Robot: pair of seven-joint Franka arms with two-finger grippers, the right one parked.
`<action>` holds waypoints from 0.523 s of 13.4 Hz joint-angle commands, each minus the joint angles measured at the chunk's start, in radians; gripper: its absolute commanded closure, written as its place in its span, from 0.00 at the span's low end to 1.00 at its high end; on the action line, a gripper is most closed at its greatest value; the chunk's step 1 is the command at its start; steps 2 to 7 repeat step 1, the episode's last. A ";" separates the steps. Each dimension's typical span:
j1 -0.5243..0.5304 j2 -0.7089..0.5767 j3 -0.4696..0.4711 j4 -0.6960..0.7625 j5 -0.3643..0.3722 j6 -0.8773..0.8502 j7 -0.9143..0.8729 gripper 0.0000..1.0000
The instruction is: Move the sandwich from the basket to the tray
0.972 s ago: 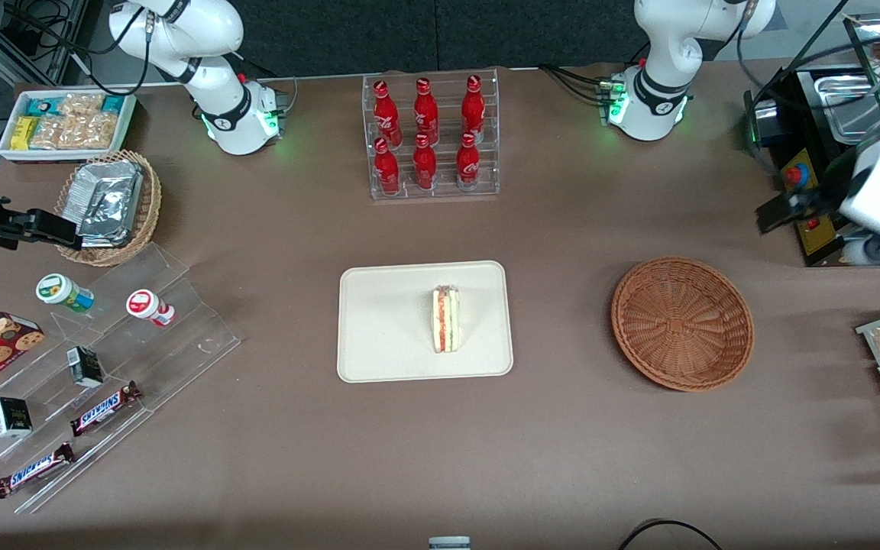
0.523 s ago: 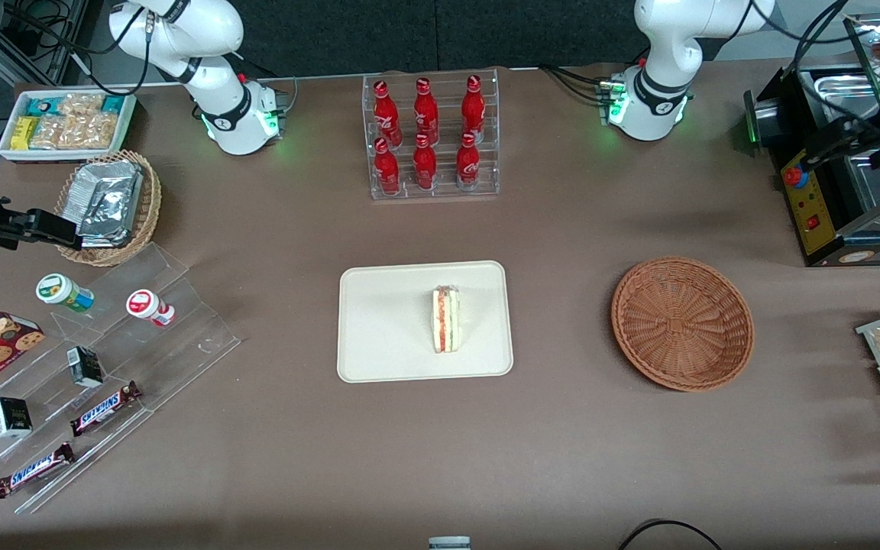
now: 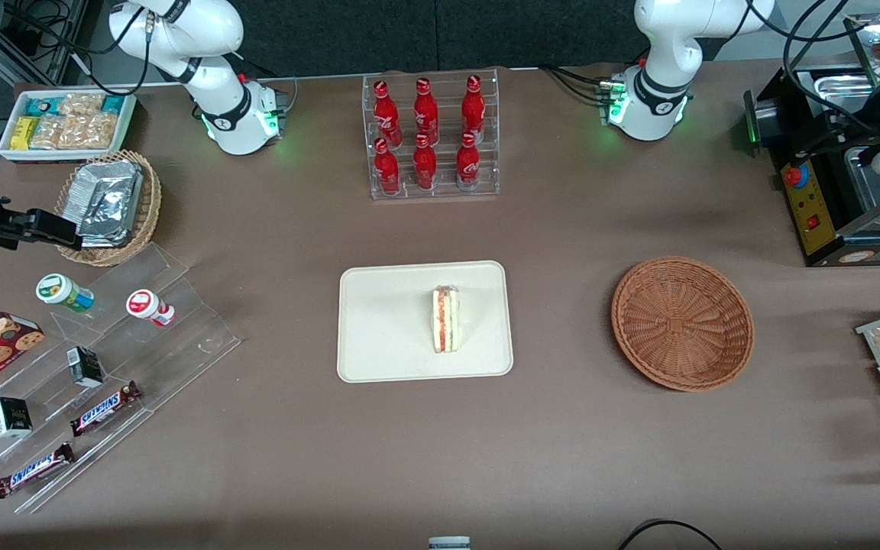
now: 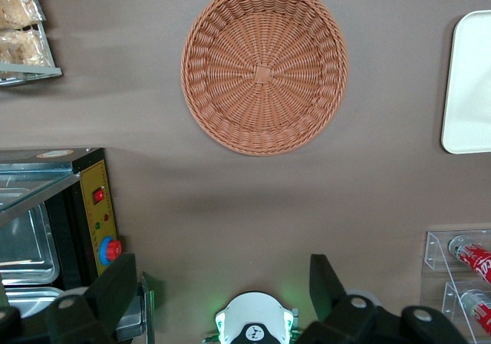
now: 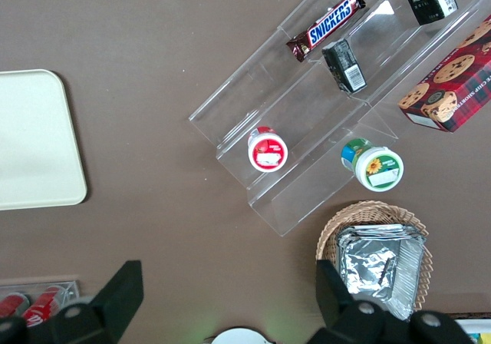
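Front view: we've got a brown table (image 3: pixel 562 458) with the sandwich (image 3: pixel 446 319), pale bread and red filling, sitting on the cream tray (image 3: pixel 379 336). The wicker basket (image 3: pixel 682 322) has nothing in it.

Left wrist view: the hand (image 4: pixel 222 282) hangs by the toaster oven, fingers spread, holding nothing.

Front view overhead, whole table; left wrist view looks down, sharing basket (image 3: pixel 682 323) (image 4: pixel 264 66).

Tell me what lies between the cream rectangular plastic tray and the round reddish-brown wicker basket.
Nothing: between the cream rectangular plastic tray and the round reddish-brown wicker basket only bare brown table shows in the front view. The open gripper is up above the table.
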 commanded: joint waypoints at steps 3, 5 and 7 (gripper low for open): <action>0.091 0.004 -0.082 0.007 0.000 0.006 0.014 0.01; 0.091 0.004 -0.082 0.007 0.000 0.006 0.014 0.01; 0.091 0.004 -0.082 0.007 0.000 0.006 0.014 0.01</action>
